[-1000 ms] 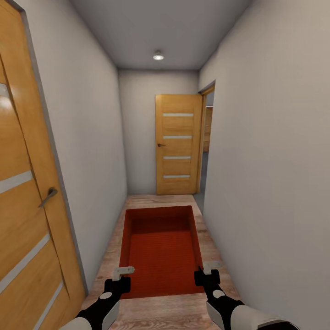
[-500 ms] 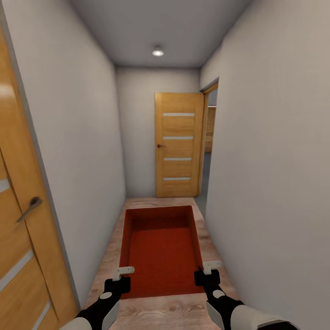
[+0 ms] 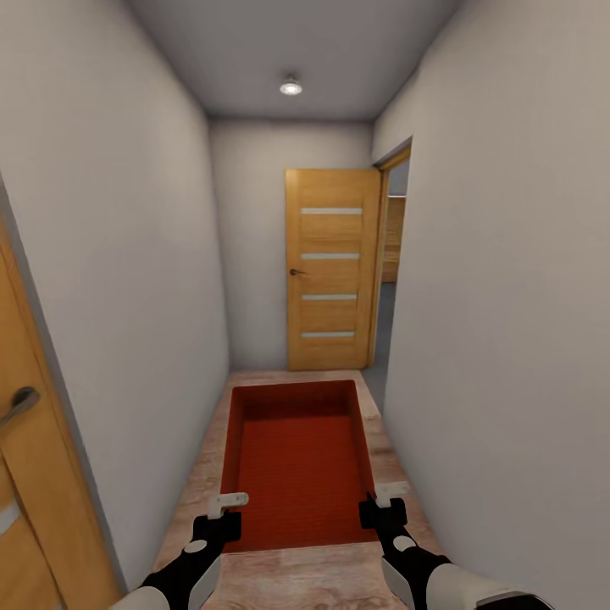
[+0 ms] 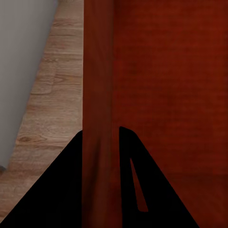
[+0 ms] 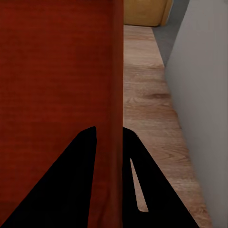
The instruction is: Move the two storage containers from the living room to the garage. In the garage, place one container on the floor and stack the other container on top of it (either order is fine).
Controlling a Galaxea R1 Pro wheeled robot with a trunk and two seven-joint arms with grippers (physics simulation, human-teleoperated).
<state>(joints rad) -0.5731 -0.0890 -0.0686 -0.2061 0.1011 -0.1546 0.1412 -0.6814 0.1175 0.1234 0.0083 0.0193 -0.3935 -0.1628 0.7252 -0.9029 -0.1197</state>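
Observation:
One orange-red storage container point(image 3: 296, 453) hangs in front of me, open side up, long axis pointing down the corridor. My left gripper point(image 3: 225, 511) is shut on its left wall near the close corner. My right gripper point(image 3: 379, 505) is shut on its right wall opposite. In the left wrist view the container's wall point(image 4: 98, 85) runs between the dark fingers of the left gripper point(image 4: 100, 133). The right wrist view shows the other wall point(image 5: 117, 71) pinched in the right gripper point(image 5: 109, 130). The second container is out of view. Light wood planks point(image 3: 280, 576) lie below.
I am in a narrow corridor with white walls close on both sides. An orange-wood door with pale stripes point(image 3: 332, 269) stands at the far end, beside an open doorway point(image 3: 390, 271) on the right. Another such door point(image 3: 30, 483) is close at my left.
The whole view has shifted: the camera has moved forward along the corridor, so the left door slides out of frame. Both grippers keep the same hold on the container.

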